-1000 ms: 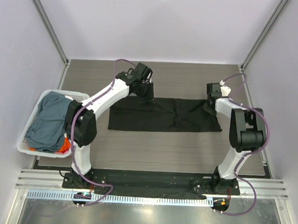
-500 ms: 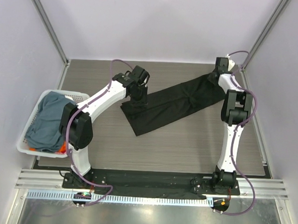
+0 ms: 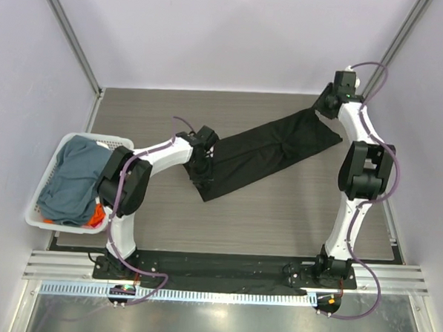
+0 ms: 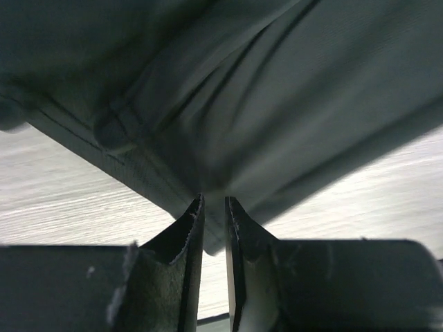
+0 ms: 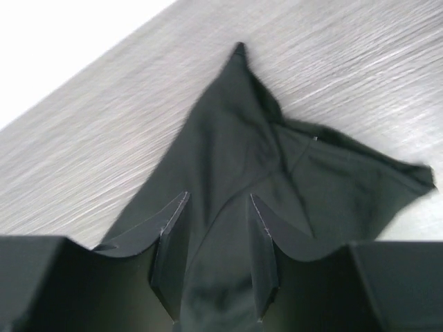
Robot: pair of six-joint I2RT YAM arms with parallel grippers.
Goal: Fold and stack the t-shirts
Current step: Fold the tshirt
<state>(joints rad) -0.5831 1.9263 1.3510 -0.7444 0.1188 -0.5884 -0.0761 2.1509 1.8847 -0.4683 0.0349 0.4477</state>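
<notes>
Since a second ago the black shirt (image 3: 271, 148) has swung from lying straight across the table (image 3: 278, 221) to a diagonal band, and both arms have shifted. The left gripper (image 3: 200, 172) has drawn back toward the near side and is slightly open just over the shirt's bunched near-left end. The right gripper (image 3: 327, 106) has reached to the far right corner; its jaws stand parted, with the shirt's far end lying loose below them. At the left edge, the basket (image 3: 40, 201) holds a grey shirt (image 3: 72, 177) over an orange one (image 3: 96, 218).
</notes>
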